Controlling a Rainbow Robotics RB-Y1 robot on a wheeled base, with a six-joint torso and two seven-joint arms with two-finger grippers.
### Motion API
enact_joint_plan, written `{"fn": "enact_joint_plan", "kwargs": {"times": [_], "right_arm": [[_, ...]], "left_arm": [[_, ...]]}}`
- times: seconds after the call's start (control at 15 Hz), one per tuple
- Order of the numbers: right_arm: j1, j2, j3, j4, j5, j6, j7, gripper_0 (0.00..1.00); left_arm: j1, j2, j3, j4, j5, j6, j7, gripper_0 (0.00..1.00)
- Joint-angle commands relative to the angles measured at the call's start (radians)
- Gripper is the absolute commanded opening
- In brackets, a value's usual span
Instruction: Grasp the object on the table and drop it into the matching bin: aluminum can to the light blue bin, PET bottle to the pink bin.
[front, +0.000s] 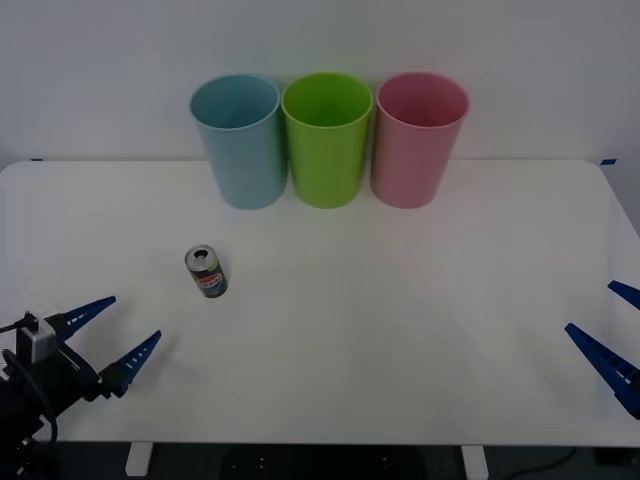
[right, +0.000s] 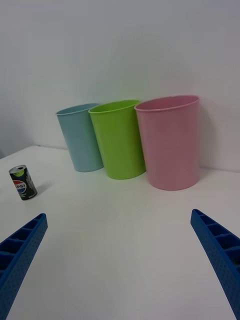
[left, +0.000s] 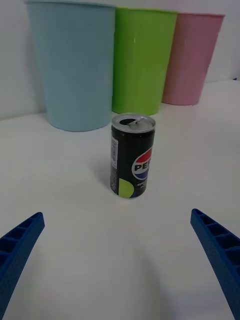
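A small dark aluminum can with a silver top stands upright on the white table, left of centre; it shows as the can straight ahead in the left wrist view and as the can in the right wrist view. My left gripper is open near the front left corner, a short way short of the can, nothing between its fingers. My right gripper is open at the table's right edge. Behind the can stands the light blue bin, and the pink bin is further right.
A lime green bin stands between the light blue and pink bins, all three in a row at the table's far edge against a white wall. Bare tabletop lies between the can and the right gripper.
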Motion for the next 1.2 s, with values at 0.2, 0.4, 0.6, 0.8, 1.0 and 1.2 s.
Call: {"fn": "enact_joint_plan", "kwargs": {"times": [0.2,0.4,0.6,0.8,1.0,1.2], "right_arm": [[0.0,0.0,0.0,0.0,0.0,0.0,0.0,1.0],[0.0,0.0,0.0,0.0,0.0,0.0,0.0,1.0],[0.0,0.0,0.0,0.0,0.0,0.0,0.0,1.0],[0.0,0.0,0.0,0.0,0.0,0.0,0.0,1.0],[0.0,0.0,0.0,0.0,0.0,0.0,0.0,1.0],[0.0,0.0,0.0,0.0,0.0,0.0,0.0,1.0]], "left_arm": [[-0.04,-0.071,-0.019,0.01,-0.014,0.07,-0.021,1.0],[-0.06,-0.112,-0.016,0.01,-0.04,0.1,-0.029,1.0],[-0.075,-0.125,-0.055,0.01,-0.042,0.166,-0.038,1.0],[-0.101,-0.125,-0.102,0.024,-0.042,0.235,-0.04,1.0],[-0.147,-0.125,-0.116,0.077,-0.04,0.243,-0.044,1.0],[-0.19,-0.128,-0.127,0.122,-0.042,0.243,-0.053,1.0]]}}
